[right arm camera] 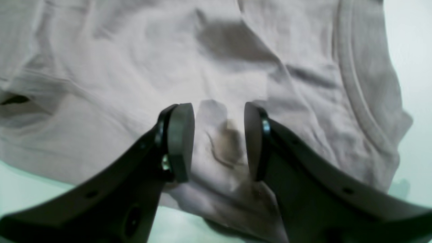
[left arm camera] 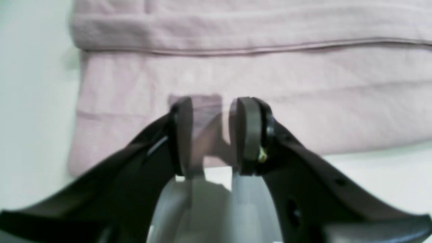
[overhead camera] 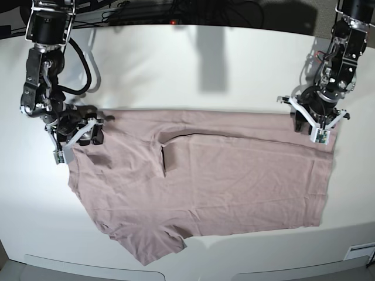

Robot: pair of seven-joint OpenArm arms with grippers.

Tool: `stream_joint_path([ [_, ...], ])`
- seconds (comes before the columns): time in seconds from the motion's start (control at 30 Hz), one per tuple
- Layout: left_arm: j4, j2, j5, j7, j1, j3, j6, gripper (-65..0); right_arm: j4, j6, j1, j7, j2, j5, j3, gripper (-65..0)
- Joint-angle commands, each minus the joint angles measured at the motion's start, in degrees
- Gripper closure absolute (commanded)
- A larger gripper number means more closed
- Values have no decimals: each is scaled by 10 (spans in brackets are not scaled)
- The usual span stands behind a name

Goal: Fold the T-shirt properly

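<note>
The dusty pink T-shirt (overhead camera: pixel 234 175) lies spread across the white table, its upper edge folded over in a long band and one sleeve (overhead camera: pixel 146 243) sticking out at the front. My left gripper (overhead camera: pixel 315 130) is over the shirt's far right corner. In the left wrist view it (left arm camera: pixel 211 104) is open by a narrow gap, just above the flat cloth (left arm camera: pixel 303 84) near the hem. My right gripper (overhead camera: pixel 79 136) is at the shirt's left end. In the right wrist view it (right arm camera: pixel 219 111) is open, with wrinkled cloth (right arm camera: pixel 135 67) below the fingers.
The white table (overhead camera: pixel 205 70) stretches bare behind the shirt. Dark cables (overhead camera: pixel 176 12) run along the back edge. The table's front edge (overhead camera: pixel 234 266) lies just beyond the sleeve. A small white box (overhead camera: pixel 358 252) sits at the front right.
</note>
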Motion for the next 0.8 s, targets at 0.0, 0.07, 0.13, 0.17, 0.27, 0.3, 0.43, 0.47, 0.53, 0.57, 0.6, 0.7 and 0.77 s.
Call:
stream_joint_path([
  [0.0, 10, -3, -2, -21, -8, -4, -2, -215, 8, 3, 11, 11, 8, 7, 3, -255],
  [0.07, 10, 7, -2, -26, -8, -4, -6, -215, 8, 3, 11, 8, 8, 5, 3, -255],
  [0.13, 10, 18, -2, -27, -8, -4, -8, -215, 8, 3, 11, 8, 8, 5, 3, -255],
  [0.17, 10, 22, -2, -27, -8, -4, -8, -215, 8, 3, 11, 8, 8, 5, 3, -255],
  [0.27, 10, 23, -1, -21, -8, -4, -14, -215, 8, 3, 11, 6, 6, -11, 3, -255],
  [0.3, 9, 23, 0, -15, -8, -4, -14, -215, 5, 3, 11, 6, 7, -21, 3, -255],
  [0.43, 9, 23, 3, 4, -5, -4, -14, -215, -7, 3, 2, 4, 6, -23, 3, -255],
  [0.47, 9, 23, 3, 6, -5, -4, -15, -215, -7, 3, -5, 5, 7, -18, 3, -255],
  [0.53, 9, 23, 3, 10, -3, -4, -15, -215, -7, 3, -16, 6, 7, -19, 3, -255],
  [0.57, 9, 23, 3, 12, -1, -4, -15, -215, -7, 3, -23, 6, 7, -20, 3, -255],
  [0.6, 9, 23, 3, 12, 2, -4, -15, -215, -7, 3, -28, 7, 7, -21, 3, -255],
  [0.7, 9, 23, 3, 11, 16, -4, -15, -215, -7, 3, -43, 7, 7, -19, 3, -255],
  [0.77, 9, 23, 3, 7, 30, -4, -14, -215, -7, 3, -51, 7, 7, -18, 3, -255],
])
